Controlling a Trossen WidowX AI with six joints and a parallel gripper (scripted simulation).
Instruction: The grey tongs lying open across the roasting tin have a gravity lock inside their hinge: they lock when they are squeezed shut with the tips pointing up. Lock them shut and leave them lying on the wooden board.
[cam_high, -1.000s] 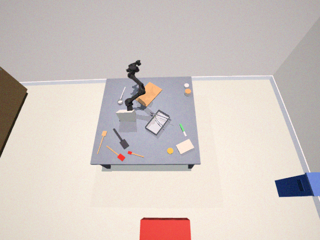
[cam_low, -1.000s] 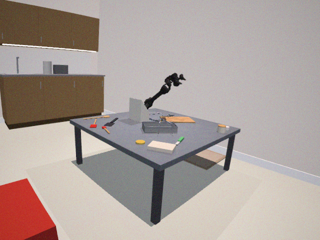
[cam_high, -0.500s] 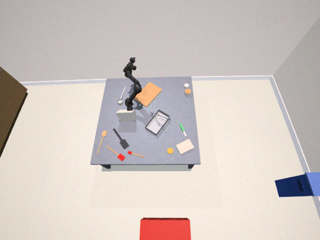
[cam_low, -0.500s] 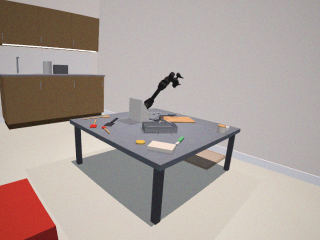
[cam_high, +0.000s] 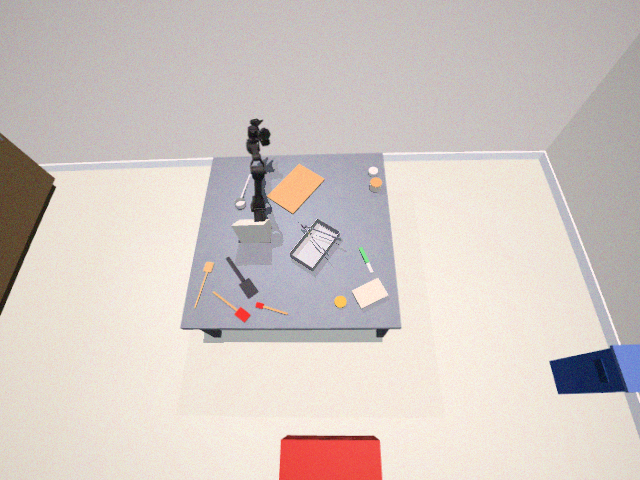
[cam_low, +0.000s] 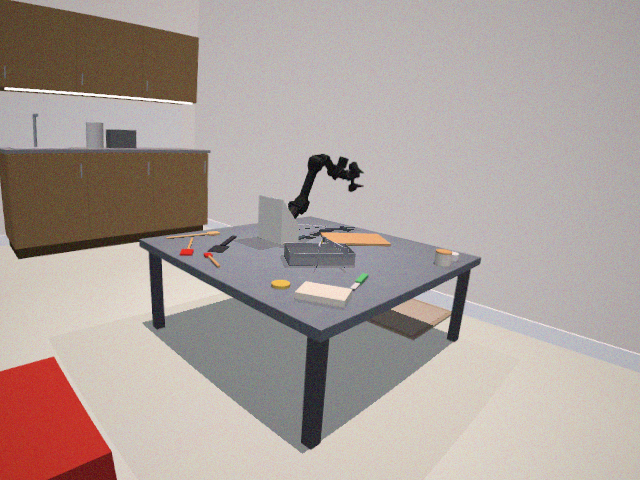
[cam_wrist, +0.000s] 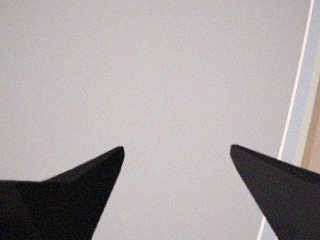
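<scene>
Grey metal tongs (cam_high: 310, 234) (cam_low: 321, 241), one pair, lie spread open across the single roasting tin (cam_high: 301, 261) (cam_low: 315, 258), their ends reaching past its rim. The tin is dark-walled with a pale floor, and stands on the worktop (cam_high: 341, 206) (cam_low: 248, 268). The one wooden board (cam_high: 296, 188) (cam_low: 356, 238) lies apart from the tongs, near the foot of the arm.

The one claw (cam_high: 256, 121) (cam_low: 362, 178) (cam_wrist: 176, 150) is raised well above the worktop, its two fingers wide apart with nothing between them.

One jar (cam_high: 375, 184) (cam_low: 443, 257) has an orange top; its contents cannot be made out. Just beside it is one small white round piece (cam_high: 373, 171) (cam_low: 454, 255). One ladle (cam_high: 240, 203) lies near the arm.

Four long-handled tools lie together: one dark spatula (cam_high: 248, 287) (cam_low: 219, 248), one plain wooden tool (cam_high: 208, 267) (cam_low: 212, 233) and two with red heads (cam_high: 242, 314) (cam_low: 186, 252), one larger than the other. Elsewhere are one yellow disc (cam_high: 340, 301) (cam_low: 280, 284), one pale block (cam_high: 369, 293) (cam_low: 323, 293) and one green-handled tool (cam_high: 364, 255) (cam_low: 361, 278).
</scene>
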